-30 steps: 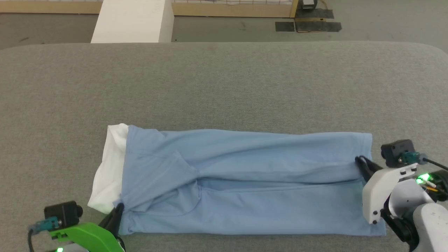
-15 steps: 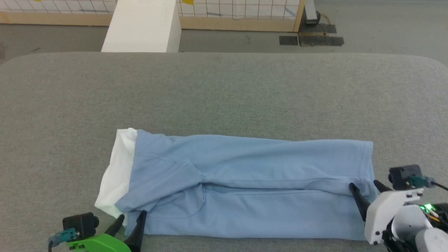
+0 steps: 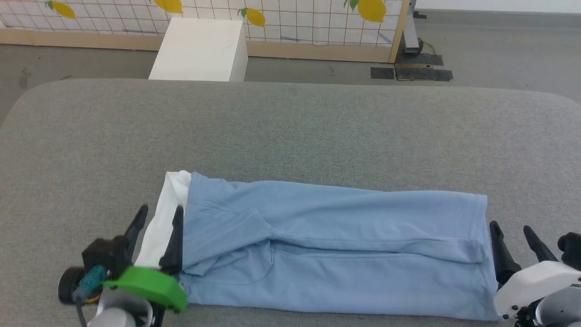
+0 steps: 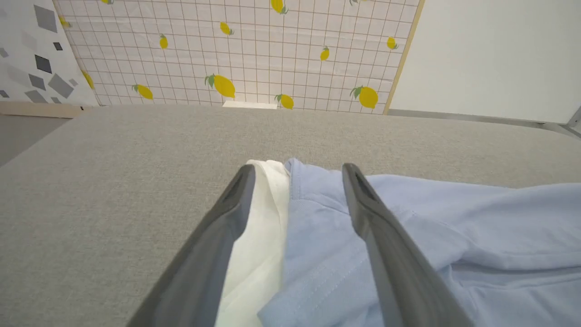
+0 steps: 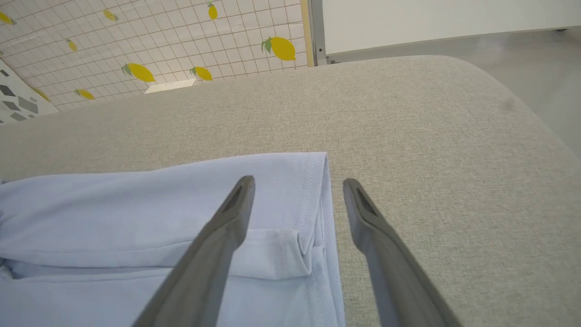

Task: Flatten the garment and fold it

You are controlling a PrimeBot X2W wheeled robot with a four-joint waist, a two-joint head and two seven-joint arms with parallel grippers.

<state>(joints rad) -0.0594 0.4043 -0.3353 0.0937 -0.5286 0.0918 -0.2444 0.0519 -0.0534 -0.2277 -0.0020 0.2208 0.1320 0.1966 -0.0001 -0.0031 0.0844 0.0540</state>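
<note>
Your garment (image 3: pixel 336 254) lay long between your tools: left tool (image 3: pixel 161 209) at its collar (image 3: pixel 170 200), right tool (image 3: pixel 509 226) at its hem (image 3: pixel 482 218), both spread wide

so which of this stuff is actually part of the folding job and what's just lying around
For the job: garment, left gripper, right gripper, grey table.
Just there: white box, lemon-print screen, black floor mats.

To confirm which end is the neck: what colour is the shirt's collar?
The collar is white, beside the light blue garment; clearest in the left wrist view.
</note>
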